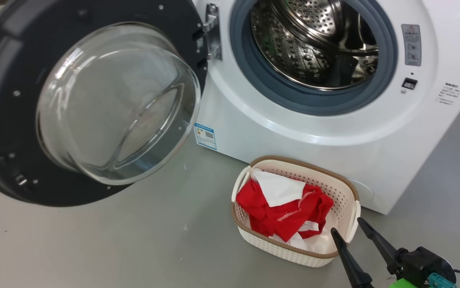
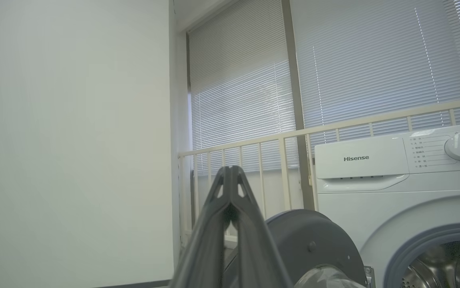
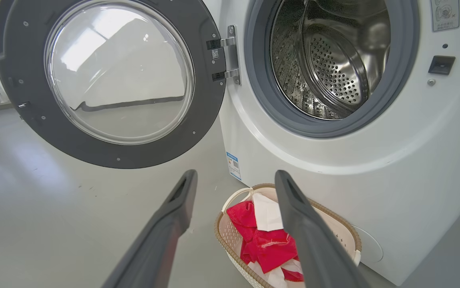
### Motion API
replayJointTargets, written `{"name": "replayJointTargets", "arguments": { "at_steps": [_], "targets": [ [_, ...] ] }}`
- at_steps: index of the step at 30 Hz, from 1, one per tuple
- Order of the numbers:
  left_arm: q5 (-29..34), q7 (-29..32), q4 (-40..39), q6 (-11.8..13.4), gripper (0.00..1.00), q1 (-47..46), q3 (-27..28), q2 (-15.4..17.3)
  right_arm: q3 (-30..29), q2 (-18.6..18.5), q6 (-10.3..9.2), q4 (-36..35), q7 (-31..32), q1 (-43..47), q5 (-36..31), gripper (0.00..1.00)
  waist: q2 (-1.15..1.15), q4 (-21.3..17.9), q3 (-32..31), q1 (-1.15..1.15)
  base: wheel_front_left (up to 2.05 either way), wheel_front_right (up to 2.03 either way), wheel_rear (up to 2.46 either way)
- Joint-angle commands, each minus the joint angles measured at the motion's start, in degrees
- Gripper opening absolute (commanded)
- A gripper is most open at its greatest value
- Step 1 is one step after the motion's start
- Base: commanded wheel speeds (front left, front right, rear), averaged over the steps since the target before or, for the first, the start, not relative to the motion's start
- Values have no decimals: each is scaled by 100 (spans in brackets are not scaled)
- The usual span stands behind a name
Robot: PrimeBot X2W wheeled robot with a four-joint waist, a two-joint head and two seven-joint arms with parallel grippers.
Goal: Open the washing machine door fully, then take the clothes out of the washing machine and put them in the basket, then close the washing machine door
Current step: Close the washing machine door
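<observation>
The washing machine (image 1: 334, 132) stands with its door (image 1: 89, 100) swung wide open to the left, its glass bowl facing me. The steel drum (image 1: 314, 44) looks bare inside. Red and white clothes (image 1: 286, 210) lie heaped in the cream basket (image 1: 294, 250) on the floor in front of the washer. My right gripper (image 1: 349, 225) hangs open just right of the basket's near corner, nothing between its fingers. In the left wrist view my left gripper (image 2: 230, 173) is shut on nothing, raised and pointing at the window beside the door (image 2: 310, 244).
Grey floor (image 1: 113, 240) spreads left of the basket under the open door. In the left wrist view a cream railing (image 2: 254, 144) and window blinds (image 2: 354, 60) stand behind the washer (image 2: 374, 192), with a plain wall (image 2: 69, 140) to the left.
</observation>
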Motion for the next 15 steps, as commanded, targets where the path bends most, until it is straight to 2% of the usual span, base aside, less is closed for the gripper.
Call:
{"name": "replayJointTargets", "arguments": {
  "at_steps": [1,7,11,12,15],
  "targets": [
    [-153,-20,42,-35,0,-361,180,357,137,-76,28,-155,-37,-91,-16,100,0,-92,67,0,0,0,0],
    [-744,-20,1233,-37,0,-1324,155,1026,193,-135,28,-162,-37,-169,-16,100,0,-297,224,0,0,0,0],
    [-1222,-11,2107,-37,0,-1876,76,1368,201,-176,28,-170,-37,-205,-12,100,0,-408,324,0,0,0,0],
    [-1222,-11,2107,-37,0,-1876,76,1368,201,-176,28,-170,-37,-205,-12,100,0,-408,324,0,0,0,0],
    [-1545,192,2763,-38,0,-2196,-93,1635,205,-191,28,-185,-37,-217,-15,100,0,-458,383,0,0,0,0]
  ]
}}
